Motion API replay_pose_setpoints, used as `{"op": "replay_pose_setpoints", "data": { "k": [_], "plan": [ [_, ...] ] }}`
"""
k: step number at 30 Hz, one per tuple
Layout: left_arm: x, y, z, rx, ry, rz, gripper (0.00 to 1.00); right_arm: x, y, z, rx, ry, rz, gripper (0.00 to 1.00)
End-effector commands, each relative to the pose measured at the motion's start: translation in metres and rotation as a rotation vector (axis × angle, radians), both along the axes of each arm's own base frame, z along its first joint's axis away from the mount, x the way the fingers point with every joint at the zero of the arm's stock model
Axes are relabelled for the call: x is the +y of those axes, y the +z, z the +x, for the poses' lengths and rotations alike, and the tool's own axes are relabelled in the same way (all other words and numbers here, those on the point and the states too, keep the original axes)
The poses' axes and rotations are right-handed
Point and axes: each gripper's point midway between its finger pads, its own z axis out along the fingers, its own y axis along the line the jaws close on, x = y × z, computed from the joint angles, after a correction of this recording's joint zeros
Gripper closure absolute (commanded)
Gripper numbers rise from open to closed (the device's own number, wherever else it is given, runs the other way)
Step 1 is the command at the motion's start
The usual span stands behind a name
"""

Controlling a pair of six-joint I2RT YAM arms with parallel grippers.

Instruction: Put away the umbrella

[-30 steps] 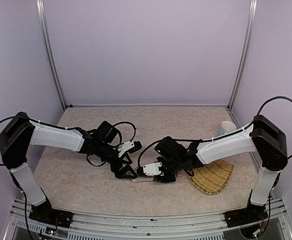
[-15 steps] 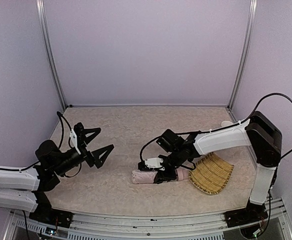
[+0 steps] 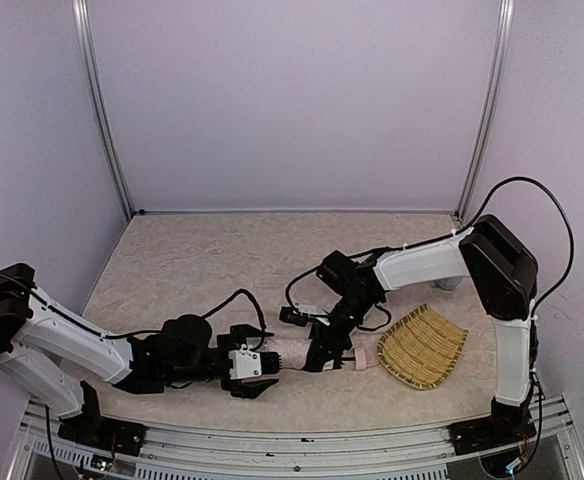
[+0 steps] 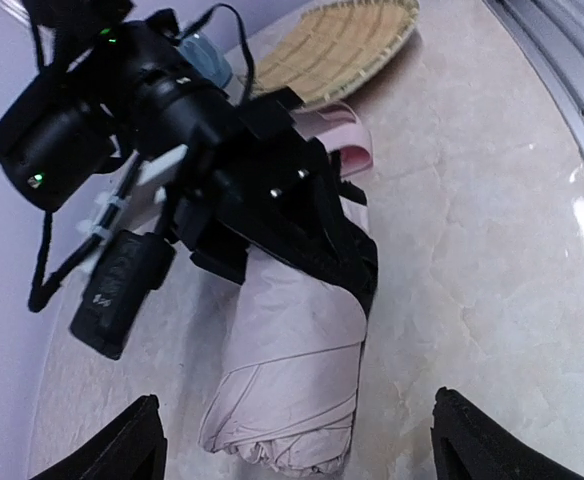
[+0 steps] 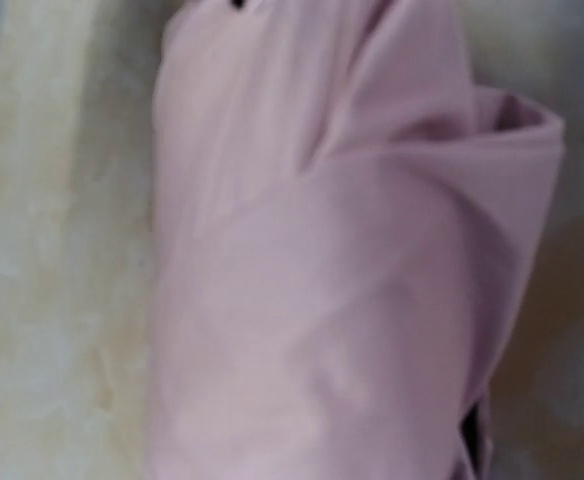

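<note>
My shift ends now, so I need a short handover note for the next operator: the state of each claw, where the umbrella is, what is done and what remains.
Left claw: open, low over the table, at the umbrella's free end, not gripping it.
Right claw: shut on the umbrella's middle.
Umbrella: folded into a pink bundle, lying on the table, its other end beside the woven tray.
Done: folding.
Left: probably securing the bundle and stowing it; the storage place is not visible.
</note>
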Motion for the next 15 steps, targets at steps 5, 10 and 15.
{"op": "replay_pose_setpoints", "data": {
  "k": [5, 10, 15],
  "plan": [
    [-0.028, -0.045, 0.035, -0.069, 0.012, 0.237, 0.07, -0.027, -0.043, -0.035, 0.245, -0.003, -0.155, 0.9],
    [-0.033, -0.084, 0.035, 0.152, -0.04, 0.391, 0.15, -0.022, -0.038, -0.028, 0.257, -0.01, -0.118, 0.9],
    [-0.021, -0.114, 0.02, 0.282, -0.097, 0.537, 0.29, -0.018, -0.036, -0.013, 0.23, -0.045, -0.091, 0.89]
  ]
}}
